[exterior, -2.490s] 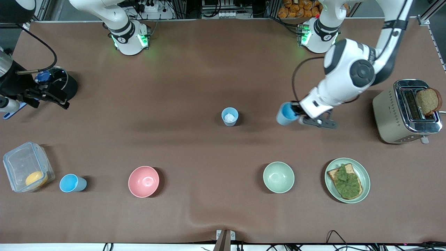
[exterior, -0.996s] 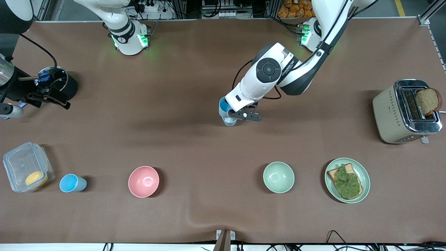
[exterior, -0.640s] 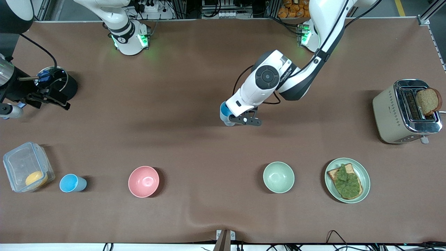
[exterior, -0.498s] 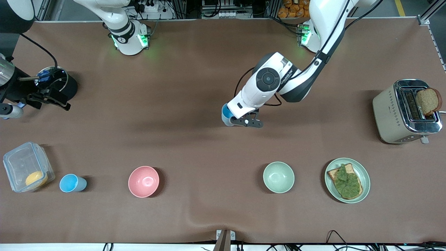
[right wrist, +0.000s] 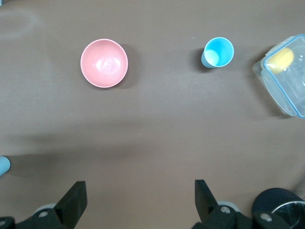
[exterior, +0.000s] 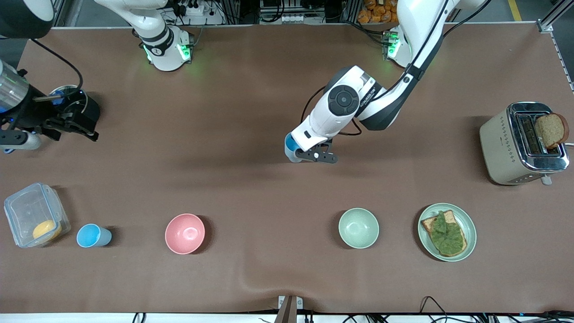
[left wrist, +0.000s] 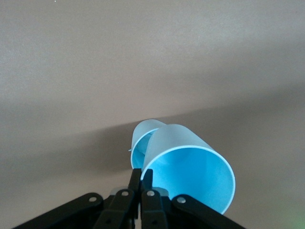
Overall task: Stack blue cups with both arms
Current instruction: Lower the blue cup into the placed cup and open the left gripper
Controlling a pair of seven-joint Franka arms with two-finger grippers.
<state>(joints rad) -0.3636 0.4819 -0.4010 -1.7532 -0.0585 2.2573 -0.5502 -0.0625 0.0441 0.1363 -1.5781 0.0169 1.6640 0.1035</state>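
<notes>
Left wrist view: left gripper [left wrist: 140, 179] pinches a blue cup [left wrist: 190, 174] by its rim — tilted into another cup [left wrist: 143, 138] (mid-table); right gripper [right wrist: 138, 200] waits, fingers spread, empty.

Light-blue cups [exterior: 93, 236], a pink bowl [exterior: 184, 233], a pale green bowl [exterior: 358, 228], a plain brown table [exterior: 251, 89].

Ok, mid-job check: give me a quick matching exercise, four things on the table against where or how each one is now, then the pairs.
Things:
1. left gripper
2. right gripper
3. lone blue cup
4. bread slice

States:
A. sticking up out of the toaster
B. open, up over the right arm's end of the table
C. shut on the rim of a blue cup tilted into the centre cup
D. upright between the clear container and the pink bowl

Pairs: 1-C, 2-B, 3-D, 4-A
</notes>
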